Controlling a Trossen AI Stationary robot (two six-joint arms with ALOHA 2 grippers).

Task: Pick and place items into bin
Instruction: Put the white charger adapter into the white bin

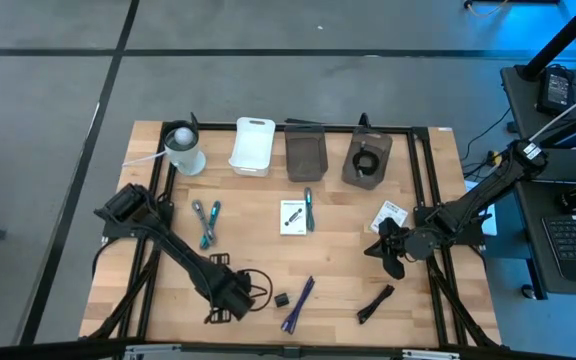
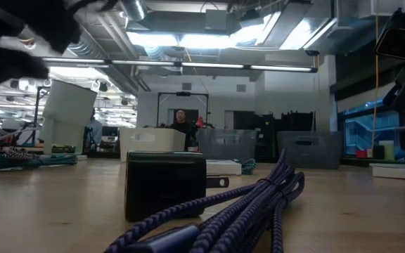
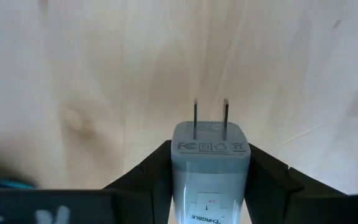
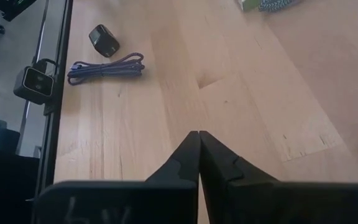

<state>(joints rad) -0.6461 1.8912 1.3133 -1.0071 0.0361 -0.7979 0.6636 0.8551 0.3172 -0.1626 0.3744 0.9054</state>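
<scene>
While clamped, white charger (image 3: 211,168) sits btwn left jaws.

Probably lab, exposed ceiling ducts (image 2: 111,31), workbenches

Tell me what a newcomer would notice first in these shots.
Probably the white plug-in charger held in the left tool, prongs pointing away from the wrist, at the near-left part of the table. Next, the row of bins along the far edge: a white bin and two dark ones beside it. The right tool is shut and empty over bare wood at the right side.
</scene>
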